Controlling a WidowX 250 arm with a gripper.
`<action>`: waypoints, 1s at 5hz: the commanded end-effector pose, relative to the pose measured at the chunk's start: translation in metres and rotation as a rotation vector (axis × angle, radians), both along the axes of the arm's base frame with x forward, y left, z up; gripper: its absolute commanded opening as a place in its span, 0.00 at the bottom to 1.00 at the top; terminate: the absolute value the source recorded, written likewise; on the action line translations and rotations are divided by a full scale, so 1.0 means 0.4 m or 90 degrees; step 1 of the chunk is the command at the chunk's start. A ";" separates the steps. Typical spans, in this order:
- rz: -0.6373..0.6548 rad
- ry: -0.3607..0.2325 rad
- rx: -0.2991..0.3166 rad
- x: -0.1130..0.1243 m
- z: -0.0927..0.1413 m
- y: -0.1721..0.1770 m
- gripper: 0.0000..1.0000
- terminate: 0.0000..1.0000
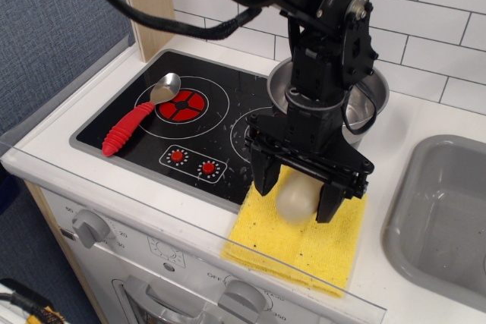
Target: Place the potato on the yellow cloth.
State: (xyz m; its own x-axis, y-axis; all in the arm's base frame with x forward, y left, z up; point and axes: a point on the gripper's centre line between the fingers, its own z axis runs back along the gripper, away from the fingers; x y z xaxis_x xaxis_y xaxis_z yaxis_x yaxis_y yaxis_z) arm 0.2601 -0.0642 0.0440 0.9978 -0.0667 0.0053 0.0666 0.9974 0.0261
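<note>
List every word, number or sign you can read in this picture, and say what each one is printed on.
"OFF": on the white front panel of the toy stove, beside the lower knob; the other marks around that dial are too small to read.
Markings around the left knob: too small and blurred to read.
Nothing readable on the gripper, potato, yellow cloth, steel pot or spoon.
</note>
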 end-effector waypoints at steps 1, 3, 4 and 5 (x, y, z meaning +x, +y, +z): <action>0.007 -0.048 0.019 -0.021 0.086 0.024 1.00 0.00; 0.031 -0.100 -0.012 -0.013 0.176 0.049 1.00 0.00; 0.020 -0.067 0.000 -0.011 0.163 0.062 1.00 0.00; 0.020 -0.067 0.000 -0.011 0.163 0.062 1.00 0.00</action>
